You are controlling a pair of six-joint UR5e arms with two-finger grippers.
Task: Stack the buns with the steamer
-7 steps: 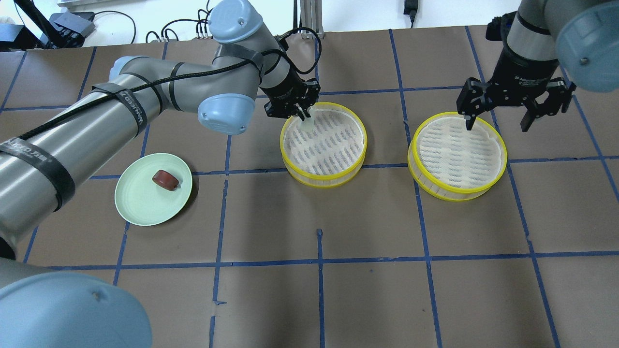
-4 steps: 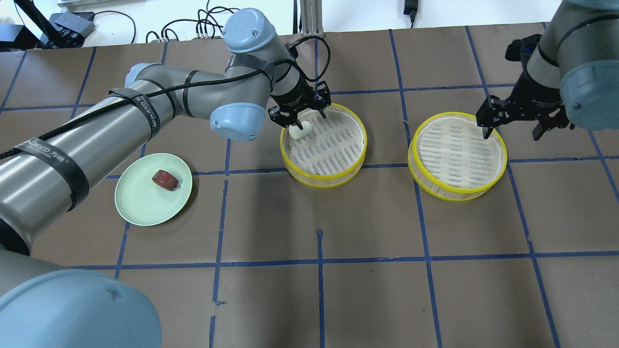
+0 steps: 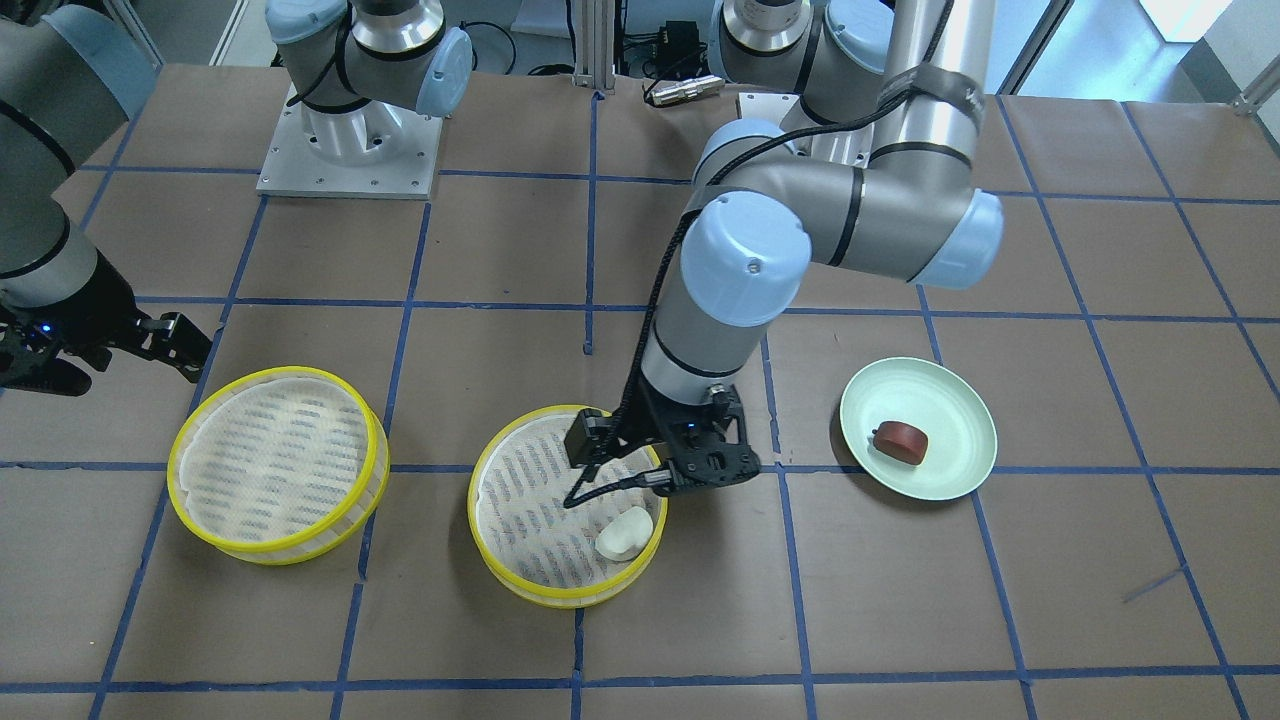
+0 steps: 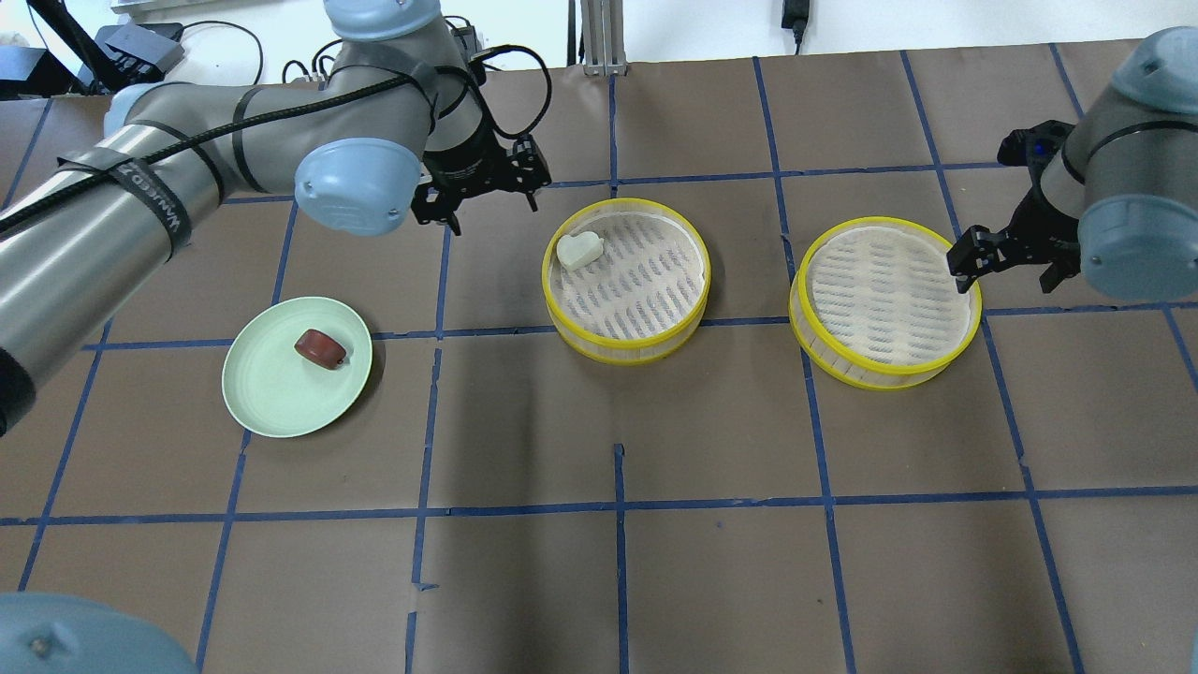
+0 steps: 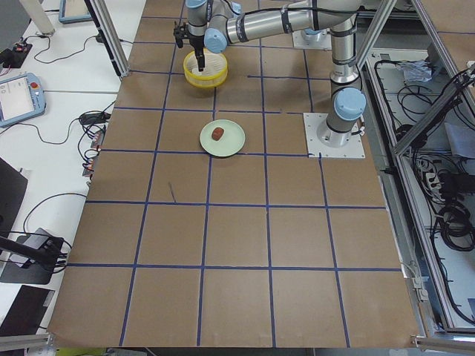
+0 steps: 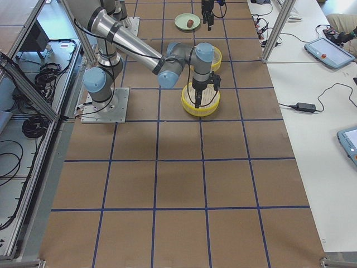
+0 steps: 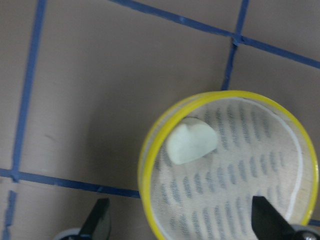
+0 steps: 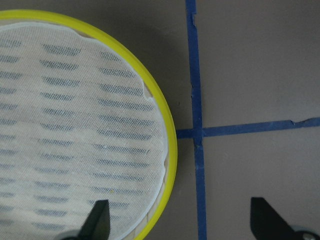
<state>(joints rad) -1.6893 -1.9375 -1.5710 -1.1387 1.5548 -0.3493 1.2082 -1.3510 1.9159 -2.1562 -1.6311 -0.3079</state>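
Note:
The white bun (image 4: 578, 250) lies loose inside the middle steamer tier (image 4: 646, 339), close to its far-left rim; it also shows in the left wrist view (image 7: 191, 143). My left gripper (image 4: 487, 198) is open and empty, raised and just left of that tier. The reddish-brown bun (image 4: 320, 346) sits on the pale green plate (image 4: 271, 402) at the left. The second steamer tier (image 4: 884, 374) stands empty at the right. My right gripper (image 4: 1009, 264) is open and empty over that tier's right rim (image 8: 167, 135).
Brown table covering with blue tape grid lines. Cables and a power supply lie beyond the far edge (image 4: 150, 42). The two robot bases (image 3: 345, 140) stand at the near side. The tiers stand a short gap apart.
My left gripper opened, left the white bun in the middle tier, then rose and moved left. My right gripper moved right, from over the right tier's mesh to its right rim.

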